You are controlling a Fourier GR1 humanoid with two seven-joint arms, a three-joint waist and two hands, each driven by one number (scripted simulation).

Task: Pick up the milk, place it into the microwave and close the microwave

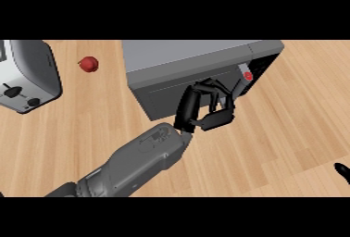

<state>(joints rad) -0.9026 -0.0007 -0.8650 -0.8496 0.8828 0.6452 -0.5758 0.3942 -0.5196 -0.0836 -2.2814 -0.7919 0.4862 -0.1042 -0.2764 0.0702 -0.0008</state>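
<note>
Microwave (184, 69): grey box, upper middle of the desk (287, 125), set at an angle. Its door reads as closed against the body; a light grey upright piece just left of the dark strip on the right end carries a red button (248, 76). Interior hidden, so contents cannot be told.

Milk: not visible anywhere in the head view; whether it is inside the microwave cannot be told.

Left hand (198, 107): black, on a grey forearm (137, 162) that rises from the lower left edge. It lies against the microwave's front face near the right end, fingers (217, 90) bent and touching the door surface, thumb (213, 119) standing out below. Nothing is seen held in it.

Right hand (342, 171): only a black tip at the right edge, low down; whether it is open or closed cannot be told.

Toaster (27, 74): silver with dark knobs, at the left edge, partly cut off by the frame.

Red round object (89, 64): small, on the desk between toaster and microwave, apart from both.

Open room: bare wooden desk lies right of the microwave and across the lower right, also in the band between toaster and forearm. The microwave's back reaches the upper limit of the view.
</note>
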